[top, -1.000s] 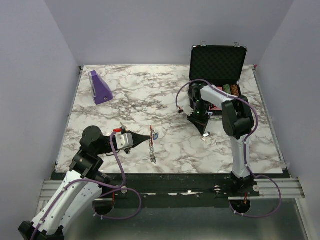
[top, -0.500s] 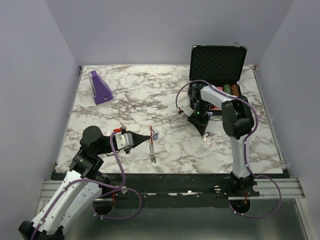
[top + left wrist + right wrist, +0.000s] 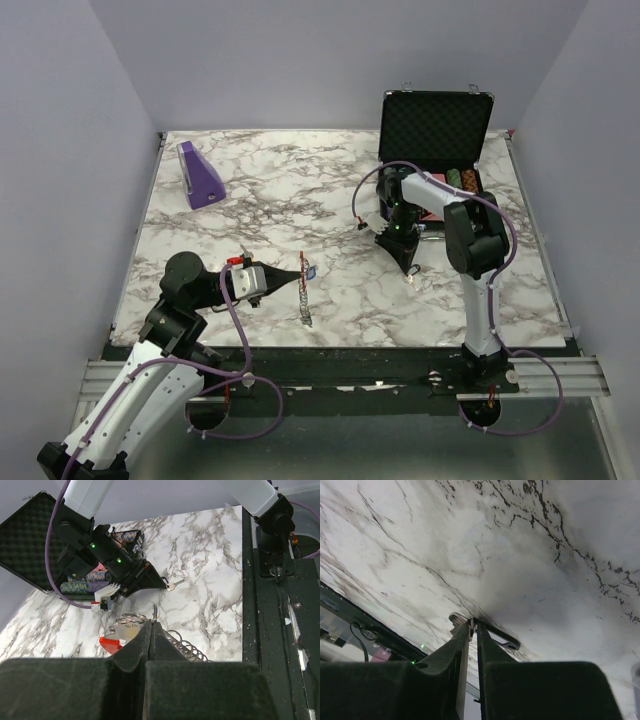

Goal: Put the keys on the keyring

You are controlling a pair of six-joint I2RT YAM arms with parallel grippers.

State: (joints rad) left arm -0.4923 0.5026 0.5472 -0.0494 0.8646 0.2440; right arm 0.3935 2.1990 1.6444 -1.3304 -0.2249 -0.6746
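The left gripper (image 3: 151,625) is clamped on the keyring (image 3: 114,641), holding it up, likely as a steady target. The right gripper (image 3: 471,626) has its jaws barely parted at a key (image 3: 173,585) near the table — whether it grips the key cannot be told.

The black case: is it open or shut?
Open. The black foam-lined case has its lid standing up, with stacked round chips showing inside.

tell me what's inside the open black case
Stacks of poker chips show inside, below the foam-lined lid. The right arm covers the rest, so anything else is hidden.
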